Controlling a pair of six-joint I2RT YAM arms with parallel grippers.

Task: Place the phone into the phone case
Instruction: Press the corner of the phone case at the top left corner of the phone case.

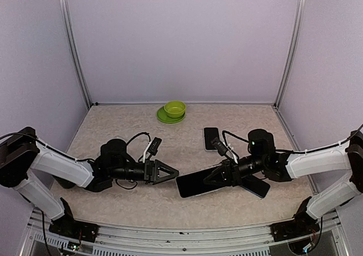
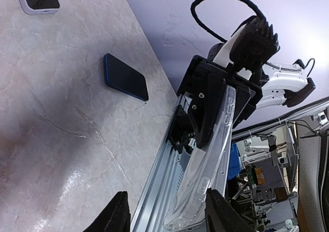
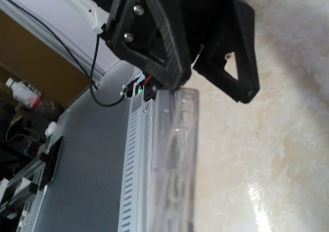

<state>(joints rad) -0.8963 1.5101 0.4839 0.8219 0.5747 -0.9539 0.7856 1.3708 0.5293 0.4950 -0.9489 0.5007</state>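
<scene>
While pinched in the right jaws, clear phone case (image 2: 203, 175) end-on toward spread left jaws.

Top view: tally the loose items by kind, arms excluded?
Phones: 2 (white-edged phone, blue phone)
Clear case: 1
Bowl: 1
Plate: 1
Total: 5
</scene>
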